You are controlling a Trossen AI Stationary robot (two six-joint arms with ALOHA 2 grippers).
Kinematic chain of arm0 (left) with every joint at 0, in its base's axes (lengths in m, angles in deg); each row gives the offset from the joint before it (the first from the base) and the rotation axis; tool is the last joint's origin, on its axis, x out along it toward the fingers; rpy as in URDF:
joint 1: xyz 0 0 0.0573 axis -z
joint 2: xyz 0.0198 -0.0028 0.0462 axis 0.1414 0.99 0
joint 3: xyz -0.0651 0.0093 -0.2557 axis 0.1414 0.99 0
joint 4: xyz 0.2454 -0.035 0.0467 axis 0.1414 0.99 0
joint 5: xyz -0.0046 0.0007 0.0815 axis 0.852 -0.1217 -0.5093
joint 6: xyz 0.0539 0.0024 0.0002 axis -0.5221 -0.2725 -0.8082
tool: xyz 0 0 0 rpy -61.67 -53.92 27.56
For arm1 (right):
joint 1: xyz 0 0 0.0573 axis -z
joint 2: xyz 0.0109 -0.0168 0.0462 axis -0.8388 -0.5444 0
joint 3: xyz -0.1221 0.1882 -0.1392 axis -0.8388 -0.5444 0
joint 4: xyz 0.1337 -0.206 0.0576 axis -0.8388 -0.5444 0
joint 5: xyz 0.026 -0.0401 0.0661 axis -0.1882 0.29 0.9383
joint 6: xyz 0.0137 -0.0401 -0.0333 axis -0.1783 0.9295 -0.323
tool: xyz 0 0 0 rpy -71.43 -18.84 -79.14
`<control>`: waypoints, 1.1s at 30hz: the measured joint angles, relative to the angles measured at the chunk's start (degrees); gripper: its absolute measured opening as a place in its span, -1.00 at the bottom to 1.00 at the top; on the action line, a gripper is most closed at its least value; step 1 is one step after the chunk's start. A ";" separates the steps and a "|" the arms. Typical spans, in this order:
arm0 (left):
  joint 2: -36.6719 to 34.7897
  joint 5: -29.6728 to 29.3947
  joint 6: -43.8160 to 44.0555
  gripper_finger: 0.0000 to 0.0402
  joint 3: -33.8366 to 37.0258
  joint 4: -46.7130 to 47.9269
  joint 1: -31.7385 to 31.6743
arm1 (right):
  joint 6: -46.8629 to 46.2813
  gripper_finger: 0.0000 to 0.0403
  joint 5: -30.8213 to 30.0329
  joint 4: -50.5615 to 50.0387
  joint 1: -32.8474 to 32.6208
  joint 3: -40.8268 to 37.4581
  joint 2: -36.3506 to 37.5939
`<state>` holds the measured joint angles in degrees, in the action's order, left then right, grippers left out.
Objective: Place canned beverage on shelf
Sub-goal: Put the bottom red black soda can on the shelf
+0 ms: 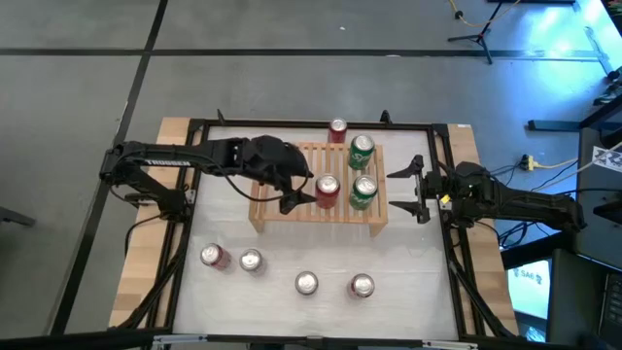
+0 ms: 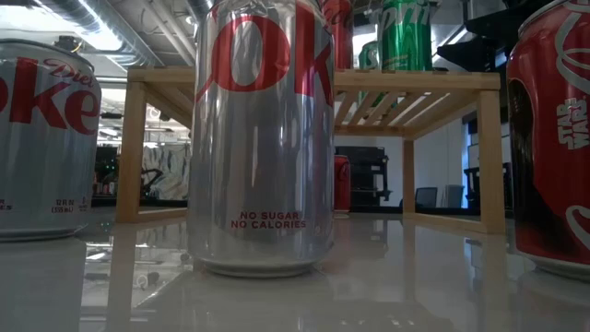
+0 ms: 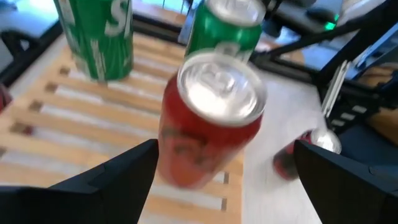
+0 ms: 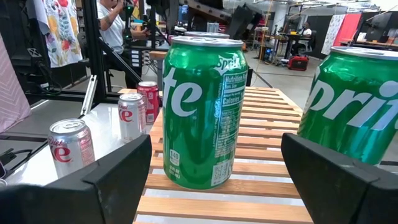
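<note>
Can (image 1: 327, 191), red, stands upright on the shelf (image 1: 282, 209) just ahead of my left claw (image 1: 303, 197) fingers, spread wide and clear of its sides; axis vertical, so I'd retreat straight back. Right claw (image 1: 416, 188) spread, waiting beside the shelf's end

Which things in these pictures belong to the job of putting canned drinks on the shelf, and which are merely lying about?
Belonging to the job:
- shelf
- red can on the shelf, just beyond the open left pincer fingers
- two green cans on the shelf
- four cans on the table in front
- red can behind the shelf
- right pincer, open, beside the shelf

Lying about:
- tripod on the floor
</note>
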<state>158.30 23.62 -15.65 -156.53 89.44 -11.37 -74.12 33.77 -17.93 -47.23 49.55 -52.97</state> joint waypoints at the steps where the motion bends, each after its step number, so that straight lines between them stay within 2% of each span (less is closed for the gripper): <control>1: 0.03 -0.02 0.00 0.80 0.00 0.95 0.00 | 0.00 0.76 -0.02 0.00 0.00 0.00 0.02; 5: 0.03 -1.00 -0.23 0.80 0.00 3.99 0.02 | 0.00 0.76 0.00 0.00 -0.01 0.00 0.01; 14: 0.77 -9.86 -2.99 0.80 0.13 5.42 0.87 | 0.00 0.76 0.00 0.00 0.00 0.00 0.02; 27: 6.65 -10.07 -2.99 0.79 0.15 5.30 3.28 | 0.00 0.76 0.00 0.00 -0.01 0.00 0.02; 33: 9.85 -10.07 -2.99 0.79 0.15 1.23 3.28 | 0.00 0.76 0.00 0.00 -0.01 0.00 0.00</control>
<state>168.15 13.55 -18.65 -156.38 90.67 -8.10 -74.12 33.77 -17.93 -47.25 49.55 -52.97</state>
